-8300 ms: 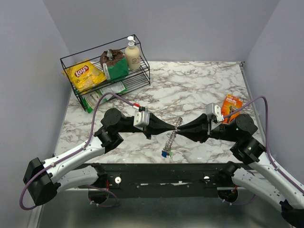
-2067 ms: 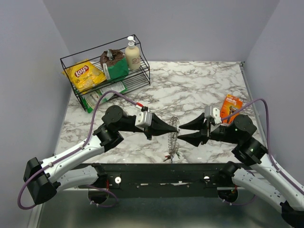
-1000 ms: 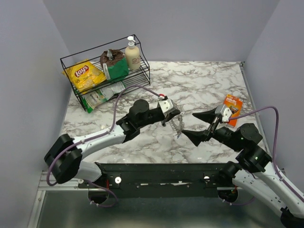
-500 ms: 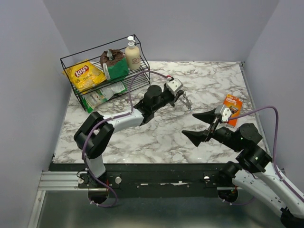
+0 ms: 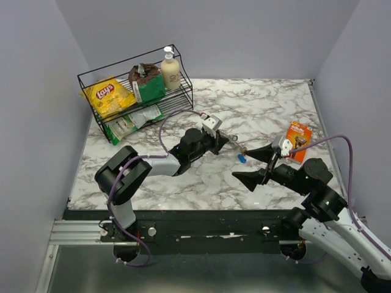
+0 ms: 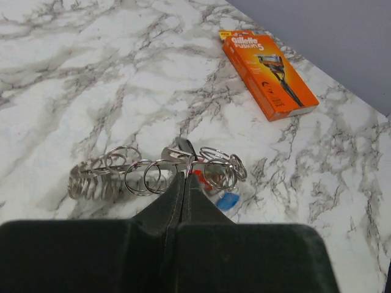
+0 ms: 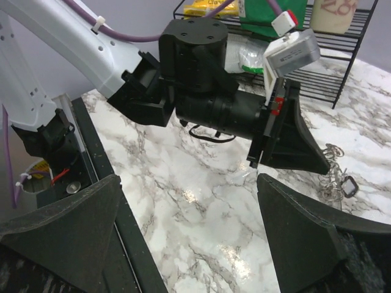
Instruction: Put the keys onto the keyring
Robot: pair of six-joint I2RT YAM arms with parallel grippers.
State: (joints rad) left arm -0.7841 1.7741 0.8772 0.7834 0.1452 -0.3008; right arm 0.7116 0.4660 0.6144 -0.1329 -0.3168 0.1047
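— What is shown nearest the arm bases?

— The right gripper (image 5: 241, 165) is shown with its two fingers spread wide and nothing held between them.

— Where is the keyring found from there?

— The keyring (image 6: 91, 182) is found just beyond those fingertips, toward the left arm. It is pinched near its middle by the left gripper (image 6: 185, 176), whose fingers are pressed together on the wire. Its long axis is laid crosswise to the left fingers, low over the marble table (image 5: 263, 104). Whether it is touching the table cannot be told.

— What is counted?

— One keyring is counted, drawn out into a row of loops. Two keys are made out at the end nearer the right gripper: one blue key (image 6: 228, 201) and one red key (image 6: 199, 179). No green one is seen. Farther off, one orange razor box (image 6: 269, 73) is shown. At the back, one wire rack (image 5: 134, 91) is shown.
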